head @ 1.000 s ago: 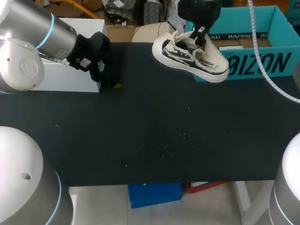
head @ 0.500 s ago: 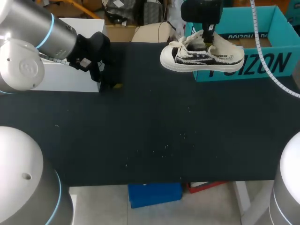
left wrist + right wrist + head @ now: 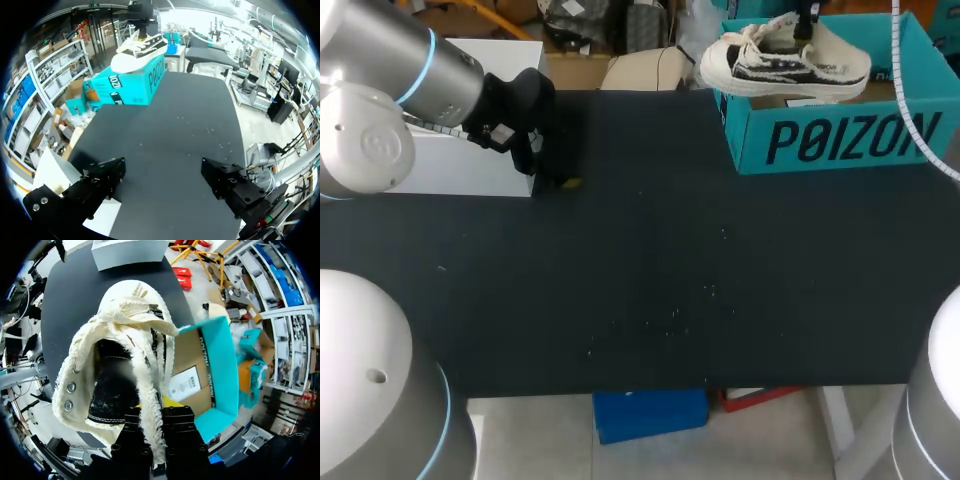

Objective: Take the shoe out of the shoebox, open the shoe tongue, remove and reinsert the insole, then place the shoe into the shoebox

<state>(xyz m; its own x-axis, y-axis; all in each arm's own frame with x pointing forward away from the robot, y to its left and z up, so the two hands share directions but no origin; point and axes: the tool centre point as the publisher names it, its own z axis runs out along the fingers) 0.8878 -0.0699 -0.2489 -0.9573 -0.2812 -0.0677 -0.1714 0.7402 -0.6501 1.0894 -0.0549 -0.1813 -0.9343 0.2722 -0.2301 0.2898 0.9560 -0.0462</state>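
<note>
Gripping the shoe [image 3: 785, 60] by its opening's rim in clenched right fingers [image 3: 137, 432], just above the shoebox [image 3: 840, 140], toe past its left wall; left fingers [image 3: 102, 175] spread, empty. Seemingly the final placing step. Next: centring over the opening, lowering, then releasing.

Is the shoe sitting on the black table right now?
No, the shoe hangs from the right gripper above the teal shoebox.

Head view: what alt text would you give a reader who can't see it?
A cream-and-black shoe hangs from the right pincer over an open teal shoebox at the far right of the black table. The left pincer rests at the far left beside a white box.
</note>
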